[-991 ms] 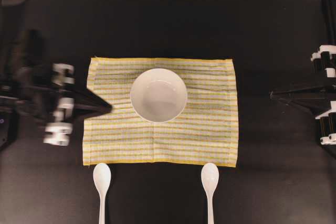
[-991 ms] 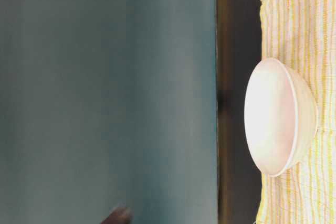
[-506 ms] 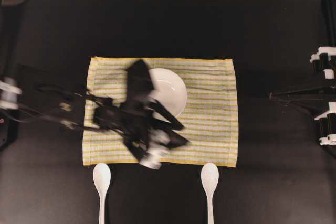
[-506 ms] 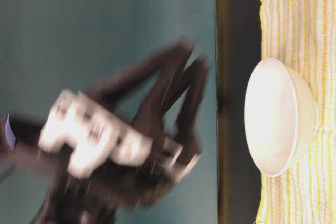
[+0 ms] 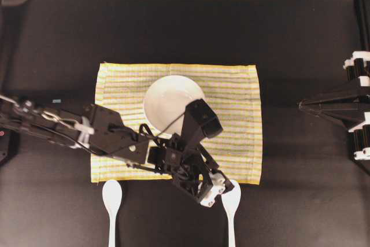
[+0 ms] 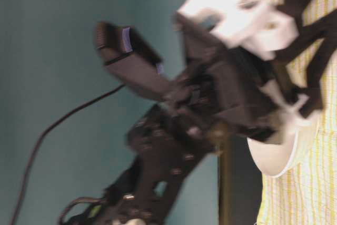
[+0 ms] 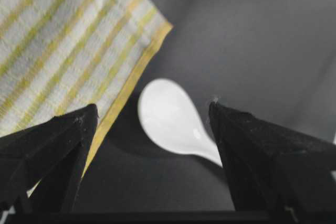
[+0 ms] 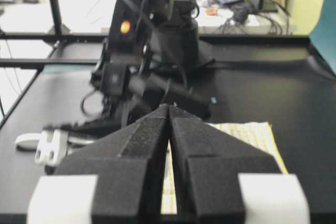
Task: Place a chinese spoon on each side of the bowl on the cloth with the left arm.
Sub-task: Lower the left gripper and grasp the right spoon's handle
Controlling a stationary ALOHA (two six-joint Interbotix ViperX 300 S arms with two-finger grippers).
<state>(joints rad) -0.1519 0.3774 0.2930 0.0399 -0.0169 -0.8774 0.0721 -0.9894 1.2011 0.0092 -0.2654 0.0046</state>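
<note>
Black counter (image 5: 289,39) carries the striped yellow cloth (image 5: 237,91) at its middle, with the white bowl (image 5: 165,99) sitting on the far half of the cloth, a little left of centre. Two white spoons lie on the bare counter just off the cloth's near edge, handles pointing nearward: the left spoon (image 5: 111,198) below the cloth's left corner, the right spoon (image 5: 232,203) below its right part. The left arm (image 5: 110,134) reaches from the left across the cloth's near half, passing over the bowl's near right rim. The left gripper (image 7: 152,124) hangs over the right spoon's bowl end at the cloth's near edge, its fingers (image 7: 247,145) spread wide apart with the spoon (image 7: 170,116) lying between them, untouched as far as the wrist view tells. In the table-level view the arm is blurred and covers most of the bowl (image 6: 274,159). The right gripper (image 8: 169,129) sits at the right edge of the counter, well away from the cloth, its fingers (image 8: 210,150) pressed together with nothing in them.
</note>
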